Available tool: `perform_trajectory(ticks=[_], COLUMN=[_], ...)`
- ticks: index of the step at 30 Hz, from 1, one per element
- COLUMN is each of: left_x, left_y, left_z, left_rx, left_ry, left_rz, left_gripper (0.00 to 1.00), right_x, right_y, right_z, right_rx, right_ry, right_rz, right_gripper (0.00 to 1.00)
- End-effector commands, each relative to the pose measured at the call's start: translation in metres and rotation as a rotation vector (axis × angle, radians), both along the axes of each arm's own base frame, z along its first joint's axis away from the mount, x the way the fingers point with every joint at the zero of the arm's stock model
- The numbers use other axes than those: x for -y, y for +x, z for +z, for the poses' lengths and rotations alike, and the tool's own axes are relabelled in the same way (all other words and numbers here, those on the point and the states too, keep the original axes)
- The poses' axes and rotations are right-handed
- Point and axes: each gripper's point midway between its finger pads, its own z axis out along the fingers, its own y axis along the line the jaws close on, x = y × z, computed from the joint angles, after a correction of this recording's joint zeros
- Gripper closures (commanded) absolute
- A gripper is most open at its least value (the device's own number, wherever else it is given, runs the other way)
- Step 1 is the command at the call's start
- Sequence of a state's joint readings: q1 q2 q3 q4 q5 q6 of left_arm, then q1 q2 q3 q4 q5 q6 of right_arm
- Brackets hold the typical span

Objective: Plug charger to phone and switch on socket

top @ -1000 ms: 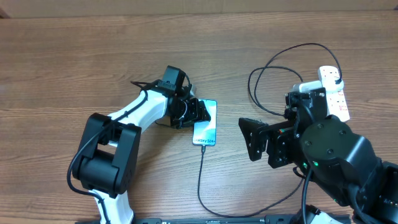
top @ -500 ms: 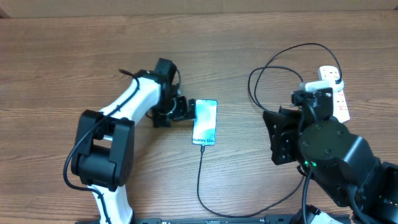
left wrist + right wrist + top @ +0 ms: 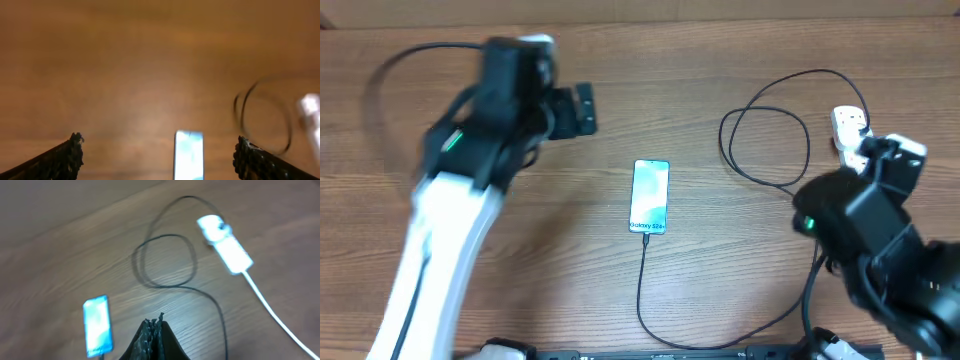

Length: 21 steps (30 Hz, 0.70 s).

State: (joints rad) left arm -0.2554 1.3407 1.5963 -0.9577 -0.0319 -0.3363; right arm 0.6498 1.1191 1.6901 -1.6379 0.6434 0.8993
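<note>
Items I log from my remote station:

1. Phone (image 3: 650, 195): lies flat and screen-up near the middle of the table (image 3: 720, 40). Its long axis runs 12 to 6 o'clock in the overhead view. The screen is lit light blue, with small text at the 6 o'clock end. Neither arm is touching it.

2. Charger (image 3: 641, 275): thin black cable.
   - One end meets the phone's 6 o'clock edge; I cannot tell whether the tip is fully seated.
   - From there it runs toward 6 o'clock and sweeps along the near table edge toward 4 o'clock, where the right arm (image 3: 870, 230) hides it.
   - A large open loop lies at 2 o'clock from the phone and reaches up to the socket.

3. Socket (image 3: 225, 247): white strip at 2 o'clock from the phone, well apart from it. In the overhead view the right arm partly covers it. Its white cord (image 3: 270, 305) trails off toward 4 o'clock in the right wrist view. Switch position is too blurred to read.

4. Left gripper (image 3: 158, 139): fingers spread wide with nothing between them. It sits high above the table with the phone low in its view. The left arm (image 3: 470, 150) is blurred, at 10 o'clock from the phone.

5. Right gripper (image 3: 155, 322): fingertips pressed together, holding nothing, beside the socket in the overhead view.
</note>
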Motion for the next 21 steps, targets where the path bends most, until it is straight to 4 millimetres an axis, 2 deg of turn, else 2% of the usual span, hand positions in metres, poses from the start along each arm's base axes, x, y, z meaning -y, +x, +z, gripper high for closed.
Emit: perform_trajectory(ticks=[1, 4, 9, 15, 21], left_x=[-0.033, -0.048, -0.066, -0.073, -0.073], left_y=[-0.027, -0.057, -0.098, -0.121, -0.131], left_z=[0.031, 0.049, 0.053, 0.037, 0.017], left_rx=[0.098, 0.139, 0.129, 0.046, -0.055], left_ry=[0.086, 0.100, 0.135, 0.166, 0.194], left_rz=[0.108, 0.143, 0.171, 0.165, 0.148], left_gripper=[0.00, 0.00, 0.00, 0.00, 0.00], right_x=[0.021, 0.038, 0.067, 0.108, 0.167], right_y=[0.009, 0.021, 0.050, 0.082, 0.102], right_z=[-0.004, -0.016, -0.040, -0.078, -0.131], right_rx=[-0.028, -0.087, -0.195, -0.306, -0.417], right_ry=[0.032, 0.041, 0.078, 0.220, 0.341], right_rz=[-0.135, -0.210, -0.288, -0.381, -0.512], right_gripper=[0.96, 0.96, 0.96, 0.96, 0.96])
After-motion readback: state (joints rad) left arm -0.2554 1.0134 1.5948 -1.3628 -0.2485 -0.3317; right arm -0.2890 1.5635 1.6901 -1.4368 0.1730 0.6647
